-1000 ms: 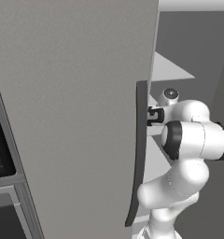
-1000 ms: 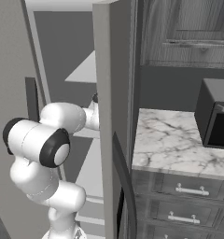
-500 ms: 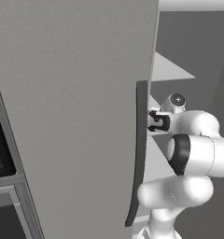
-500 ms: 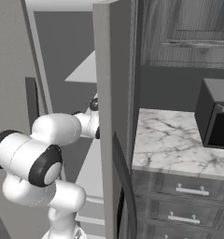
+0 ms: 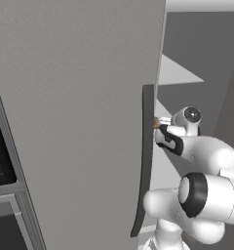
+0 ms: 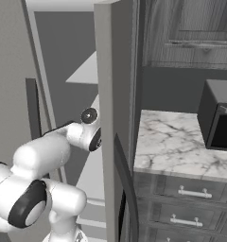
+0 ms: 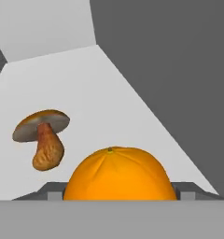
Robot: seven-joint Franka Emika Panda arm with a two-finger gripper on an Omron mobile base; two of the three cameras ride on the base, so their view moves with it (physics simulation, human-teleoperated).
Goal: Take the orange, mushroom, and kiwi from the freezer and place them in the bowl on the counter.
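- The orange (image 7: 117, 173) sits low in the hand view, close to the camera, on a pale grey shelf (image 7: 109, 107) inside the freezer (image 5: 80, 117).
- A sliver of the orange also shows in the left base view, just past the edge of the freezer door, right at the front of the robot's hand.
- The gripper (image 7: 117, 190) straddles the orange: a dark finger tip (image 7: 52, 190) stands at its left flank and another at its right flank, each seeming to meet the fruit's side.
- The jaws stand wide, about the orange's width apart; whether they actually press on the fruit I cannot tell.
- The mushroom (image 7: 43, 136) lies on the same shelf, to the left of the orange in the hand view and a little farther from the camera, clearly apart from it. Its brown cap is up and its tan stem points down.
- A dark grey inner wall of the freezer runs along the right of the shelf in the hand view.
- In the left base view the freezer door fills the left side, with its long dark curved handle (image 5: 144, 161) just beside the robot's wrist; the white arm (image 5: 206, 195) reaches in past the door edge.
- In the right base view the arm passes behind the edge of the freezer's other door.
- To the right lies the counter (image 6: 181, 146), white marble over dark drawers (image 6: 191, 194) with silver handles, and a black microwave (image 6: 219, 120) stands on it.
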